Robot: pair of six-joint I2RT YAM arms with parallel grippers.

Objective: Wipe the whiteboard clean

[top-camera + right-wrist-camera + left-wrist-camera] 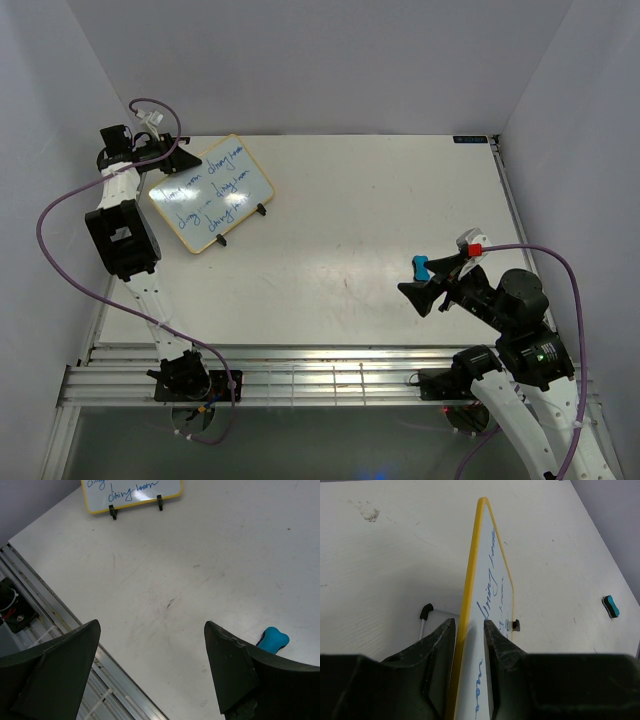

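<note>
Blue handwriting covers the whiteboard (212,192), which stands on its small black feet at the far left of the surface (350,220), turned slantwise. The left pincer (469,625) sits astride one long edge of the board, with one finger on each side of the yellow frame. Whether it really presses the frame or only encloses it, I cannot tell from the wrist view. The right pincer (150,630) is spread wide and carries nothing. It hovers at the right side of the surface, well apart from the board, and the blue eraser (421,267) lies just beside it.

Nothing looks wiped yet, so I judge that the step in hand is to fetch the eraser. To do it well, the right pincer should come down with the eraser's narrow waist between its fingers and close squarely, so that the wiping side can face the writing afterwards. The left pincer should hold the board firm, because it looks light and may tip when pushed.
</note>
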